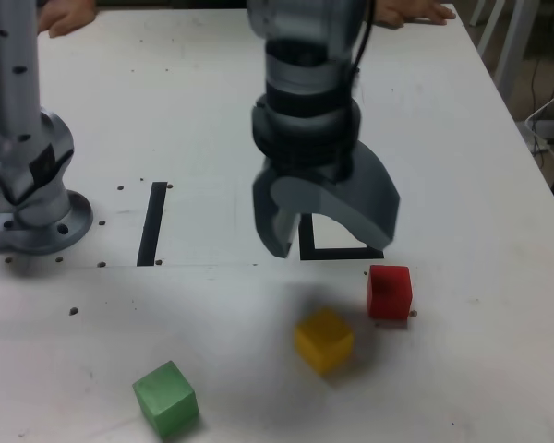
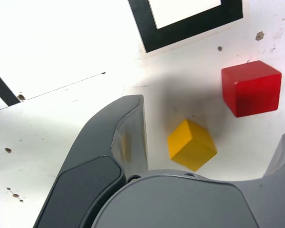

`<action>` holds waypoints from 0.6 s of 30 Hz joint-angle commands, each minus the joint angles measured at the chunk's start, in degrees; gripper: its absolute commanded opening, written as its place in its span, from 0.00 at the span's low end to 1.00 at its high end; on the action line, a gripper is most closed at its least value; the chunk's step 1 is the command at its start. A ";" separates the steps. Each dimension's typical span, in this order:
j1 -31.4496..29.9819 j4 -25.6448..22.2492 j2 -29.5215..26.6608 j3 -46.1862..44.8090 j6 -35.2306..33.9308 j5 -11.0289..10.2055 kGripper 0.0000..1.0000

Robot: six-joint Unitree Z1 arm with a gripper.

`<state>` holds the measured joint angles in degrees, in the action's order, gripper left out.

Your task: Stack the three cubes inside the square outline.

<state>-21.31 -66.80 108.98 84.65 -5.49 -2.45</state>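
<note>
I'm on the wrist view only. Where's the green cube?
Observer: Exterior view shows the green cube near the bottom edge, to that view's left of the yellow cube.
Operator: Anyone near the table?
Observer: Yes, a person's hands are at the table's far edge in the exterior view, one on each side of the arm.
Operator: And that dark strip at my picture's edge, is it part of the outline?
Observer: No. In the exterior view the black strip is a separate straight piece, between the round metal base and the square outline.
</note>
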 commanded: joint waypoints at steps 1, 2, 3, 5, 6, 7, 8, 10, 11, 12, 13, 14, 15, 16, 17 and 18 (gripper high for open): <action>-0.27 0.22 1.34 1.27 -0.10 -0.03 0.99; -0.30 0.40 1.74 1.66 -0.10 0.01 0.99; -0.31 0.55 2.10 2.02 -0.10 0.06 0.99; -0.31 0.78 2.71 2.68 -0.10 0.19 0.99; -0.31 0.80 3.00 3.03 -0.11 0.28 0.99; -0.31 0.75 3.28 3.39 -0.11 0.40 0.99; -0.31 0.68 3.57 3.74 -0.11 0.55 0.99; -0.31 0.54 4.17 4.34 -0.11 0.88 0.99; -0.31 0.46 4.50 4.60 -0.10 1.03 0.99; -0.31 0.40 4.87 4.83 -0.11 1.18 0.99; -0.31 0.36 5.27 5.06 -0.10 1.30 0.99; -0.31 0.32 5.71 5.29 -0.10 1.38 0.99; -0.31 0.30 6.18 5.51 -0.09 1.43 0.99; -0.31 0.29 6.86 5.84 -0.08 1.47 0.99; -0.31 0.30 7.38 6.12 -0.05 1.48 0.99; -0.31 0.33 7.91 6.41 -0.01 1.46 0.99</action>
<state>-21.57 -66.49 115.82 90.50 -5.49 -1.04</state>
